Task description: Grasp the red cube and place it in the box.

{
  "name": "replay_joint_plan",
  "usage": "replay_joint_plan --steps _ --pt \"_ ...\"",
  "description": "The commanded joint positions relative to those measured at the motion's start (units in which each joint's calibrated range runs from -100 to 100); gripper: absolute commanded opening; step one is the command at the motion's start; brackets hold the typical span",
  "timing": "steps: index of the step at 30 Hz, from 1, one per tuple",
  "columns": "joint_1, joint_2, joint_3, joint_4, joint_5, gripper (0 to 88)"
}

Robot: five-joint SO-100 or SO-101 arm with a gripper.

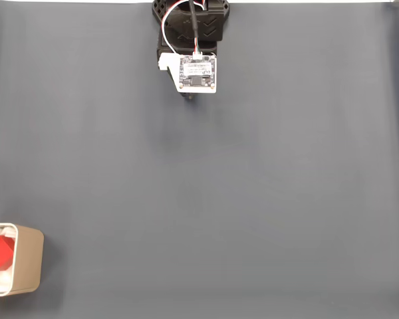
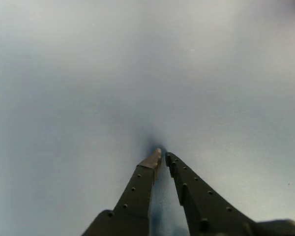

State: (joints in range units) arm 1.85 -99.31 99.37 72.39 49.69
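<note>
In the fixed view I see the red cube (image 1: 0,254) lying inside the box (image 1: 28,260) at the near left corner of the grey surface (image 1: 253,199). At the far edge, my hand (image 2: 162,155) hangs empty, fingertips nearly together.

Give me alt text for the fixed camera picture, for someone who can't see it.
A red cube sits inside a tan box at the lower left edge of a dark grey table cover. The black robot arm is folded back at the top centre, far from the box.
</note>
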Motion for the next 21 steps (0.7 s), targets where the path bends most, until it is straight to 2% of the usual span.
replay_joint_plan --steps 1,21 --pt "-0.65 -0.61 0.45 2.77 -0.63 0.0" --pt "-0.58 -0.61 0.45 3.43 -0.63 0.2"
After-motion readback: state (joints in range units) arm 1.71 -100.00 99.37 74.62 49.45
